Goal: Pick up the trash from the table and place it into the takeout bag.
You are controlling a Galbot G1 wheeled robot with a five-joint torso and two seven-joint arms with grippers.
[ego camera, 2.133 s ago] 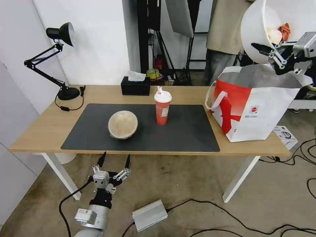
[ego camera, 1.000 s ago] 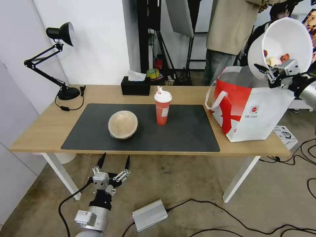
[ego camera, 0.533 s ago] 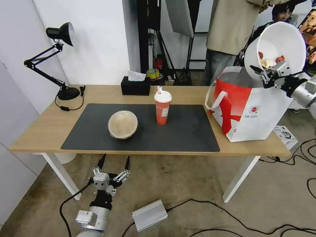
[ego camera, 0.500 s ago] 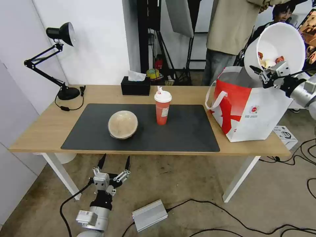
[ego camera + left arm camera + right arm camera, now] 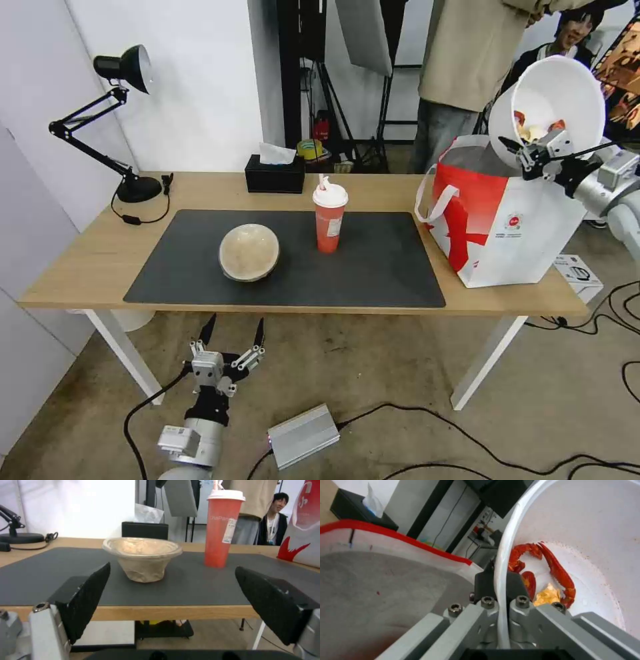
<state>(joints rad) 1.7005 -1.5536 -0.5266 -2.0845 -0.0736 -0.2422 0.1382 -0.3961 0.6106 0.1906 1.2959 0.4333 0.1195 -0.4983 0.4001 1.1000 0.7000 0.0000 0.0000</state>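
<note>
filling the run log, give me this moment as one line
right gripper: shut on white bowl rim, tipped above takeout bag | left gripper: open, below table edge | on mat: red cup, beige bowl

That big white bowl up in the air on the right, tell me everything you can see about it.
The white round plastic bowl looks like smooth, thin plastic, deep with a wide rolled rim. It is tipped steeply on its side, opening facing the head camera, held above the open top of the takeout bag. Red shellfish shells and a yellowish scrap lie against its lower inside wall. The right gripper is shut on its rim, one finger inside and one outside. Nothing else touches it.
</note>
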